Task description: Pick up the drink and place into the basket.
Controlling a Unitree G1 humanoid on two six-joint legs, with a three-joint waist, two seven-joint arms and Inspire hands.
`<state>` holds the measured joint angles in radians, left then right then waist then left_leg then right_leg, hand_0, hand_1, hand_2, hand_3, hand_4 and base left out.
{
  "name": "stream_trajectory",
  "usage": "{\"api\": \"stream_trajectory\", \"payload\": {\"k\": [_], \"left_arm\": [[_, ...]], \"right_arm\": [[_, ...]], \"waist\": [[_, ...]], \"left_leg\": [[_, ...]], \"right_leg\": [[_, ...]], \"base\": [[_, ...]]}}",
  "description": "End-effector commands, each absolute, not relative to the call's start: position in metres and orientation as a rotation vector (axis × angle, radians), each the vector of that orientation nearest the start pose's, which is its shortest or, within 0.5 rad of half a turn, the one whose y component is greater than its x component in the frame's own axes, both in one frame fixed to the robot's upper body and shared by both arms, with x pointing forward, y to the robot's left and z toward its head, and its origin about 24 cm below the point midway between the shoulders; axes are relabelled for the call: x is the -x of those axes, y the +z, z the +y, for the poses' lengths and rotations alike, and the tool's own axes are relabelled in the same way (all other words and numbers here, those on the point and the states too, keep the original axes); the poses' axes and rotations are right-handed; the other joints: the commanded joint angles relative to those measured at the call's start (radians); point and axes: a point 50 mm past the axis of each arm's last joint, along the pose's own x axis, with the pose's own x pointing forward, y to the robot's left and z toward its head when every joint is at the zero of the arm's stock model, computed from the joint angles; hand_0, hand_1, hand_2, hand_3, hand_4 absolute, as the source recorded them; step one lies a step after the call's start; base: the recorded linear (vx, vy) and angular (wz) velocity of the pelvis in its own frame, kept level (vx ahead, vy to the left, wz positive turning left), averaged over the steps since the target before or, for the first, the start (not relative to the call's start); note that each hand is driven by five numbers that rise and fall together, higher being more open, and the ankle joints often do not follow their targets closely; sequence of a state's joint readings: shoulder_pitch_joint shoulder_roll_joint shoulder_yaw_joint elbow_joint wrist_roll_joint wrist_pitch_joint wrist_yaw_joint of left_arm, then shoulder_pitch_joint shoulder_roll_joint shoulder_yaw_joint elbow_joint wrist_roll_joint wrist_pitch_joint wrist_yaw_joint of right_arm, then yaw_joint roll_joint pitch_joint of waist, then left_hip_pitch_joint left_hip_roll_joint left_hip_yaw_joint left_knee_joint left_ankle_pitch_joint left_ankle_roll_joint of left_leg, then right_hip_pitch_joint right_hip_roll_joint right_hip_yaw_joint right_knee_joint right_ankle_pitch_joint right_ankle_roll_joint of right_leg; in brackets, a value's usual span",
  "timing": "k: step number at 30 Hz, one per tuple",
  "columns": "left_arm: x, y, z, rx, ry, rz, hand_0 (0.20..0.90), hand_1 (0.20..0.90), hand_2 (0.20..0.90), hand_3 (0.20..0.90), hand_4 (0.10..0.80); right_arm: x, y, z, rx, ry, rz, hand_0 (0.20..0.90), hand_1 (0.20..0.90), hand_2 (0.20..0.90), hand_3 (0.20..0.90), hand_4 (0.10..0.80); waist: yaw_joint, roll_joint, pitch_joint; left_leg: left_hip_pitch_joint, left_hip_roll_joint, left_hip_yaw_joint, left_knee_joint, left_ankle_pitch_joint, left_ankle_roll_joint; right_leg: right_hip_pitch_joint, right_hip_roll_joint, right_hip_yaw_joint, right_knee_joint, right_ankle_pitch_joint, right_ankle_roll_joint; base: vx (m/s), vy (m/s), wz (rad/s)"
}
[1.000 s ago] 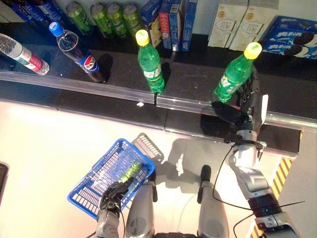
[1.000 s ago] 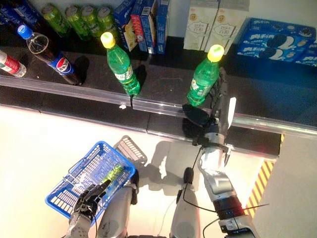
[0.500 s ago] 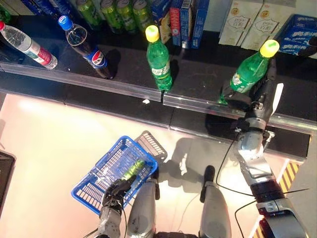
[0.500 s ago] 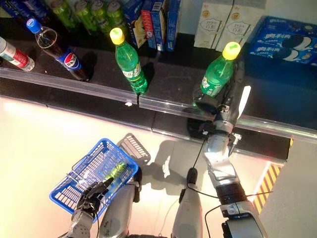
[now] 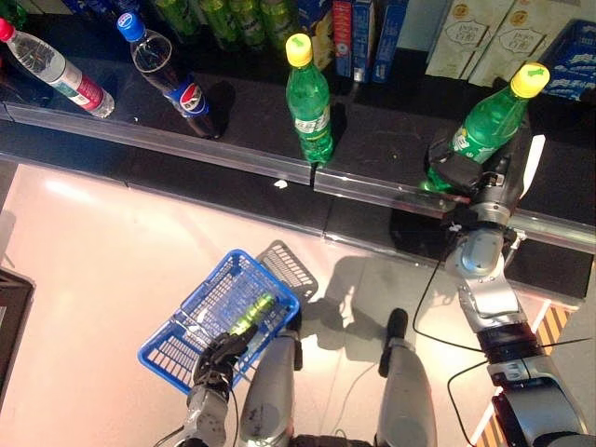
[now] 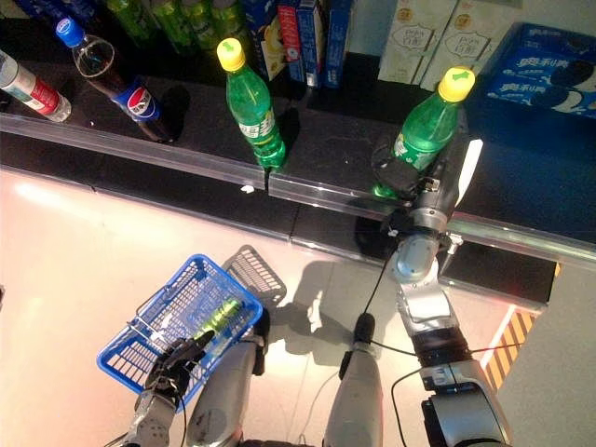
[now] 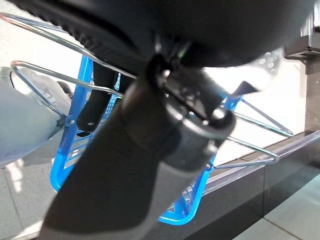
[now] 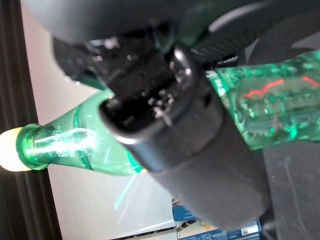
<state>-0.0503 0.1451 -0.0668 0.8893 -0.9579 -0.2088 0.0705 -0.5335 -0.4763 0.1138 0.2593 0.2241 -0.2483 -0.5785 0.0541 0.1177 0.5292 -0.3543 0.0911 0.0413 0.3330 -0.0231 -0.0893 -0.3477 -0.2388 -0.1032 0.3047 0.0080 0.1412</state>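
A green drink bottle with a yellow cap leans on the dark shelf at the right. My right hand is starting to close on its lower body; in the right wrist view the thumb wraps across the bottle. I cannot tell whether its base touches the shelf. My left hand is shut on the wire handles of the blue basket, which hangs low at the left. A green drink lies in the basket.
On the shelf stand another green bottle, a cola bottle, a water bottle, green cans and boxes. A clear rail runs along the shelf front. Yellow-black floor stripes lie at the right.
The camera has shifted, so the whole picture has slid. My right hand is starting to close round the green bottle's lower body. The blue basket hangs as before.
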Motion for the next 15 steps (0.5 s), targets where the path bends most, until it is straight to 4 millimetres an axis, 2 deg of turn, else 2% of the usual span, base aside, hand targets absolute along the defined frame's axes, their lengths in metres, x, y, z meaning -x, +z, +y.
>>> {"api": "stream_trajectory", "payload": {"k": [1, 11, 15], "left_arm": [[-0.152, -0.124, 0.225, 0.584, 0.549, 0.642, 0.3, 0.3, 0.3, 0.2, 0.1], [-0.162, -0.113, 0.23, 0.593, 0.554, 0.53, 0.3, 0.3, 0.3, 0.2, 0.1], [-0.169, -0.104, 0.232, 0.563, 0.521, 0.472, 0.3, 0.3, 0.3, 0.2, 0.1]], "right_arm": [[-0.318, 0.253, -0.224, 0.092, -0.422, -0.867, 0.3, 0.3, 0.3, 0.2, 0.1], [-0.315, 0.247, -0.228, 0.07, -0.413, -0.856, 0.3, 0.3, 0.3, 0.2, 0.1], [-0.308, 0.248, -0.221, 0.053, -0.345, -0.897, 0.3, 0.3, 0.3, 0.2, 0.1]], "waist": [[-0.003, -0.014, -0.009], [-0.006, -0.018, -0.009], [-0.011, -0.018, -0.018]], "left_leg": [[-0.038, -0.019, -0.067, 0.093, 0.099, 0.02], [-0.028, -0.014, -0.061, 0.138, 0.093, 0.02], [-0.024, -0.014, -0.058, 0.153, 0.095, 0.019]], "right_leg": [[0.053, 0.04, 0.015, 0.017, -0.032, -0.115], [0.073, 0.044, 0.01, 0.066, -0.063, -0.13], [0.082, 0.046, 0.013, 0.08, -0.074, -0.136]], "base": [[-0.039, 0.015, 0.01], [-0.031, 0.009, 0.02], [-0.005, 0.008, 0.02]]}}
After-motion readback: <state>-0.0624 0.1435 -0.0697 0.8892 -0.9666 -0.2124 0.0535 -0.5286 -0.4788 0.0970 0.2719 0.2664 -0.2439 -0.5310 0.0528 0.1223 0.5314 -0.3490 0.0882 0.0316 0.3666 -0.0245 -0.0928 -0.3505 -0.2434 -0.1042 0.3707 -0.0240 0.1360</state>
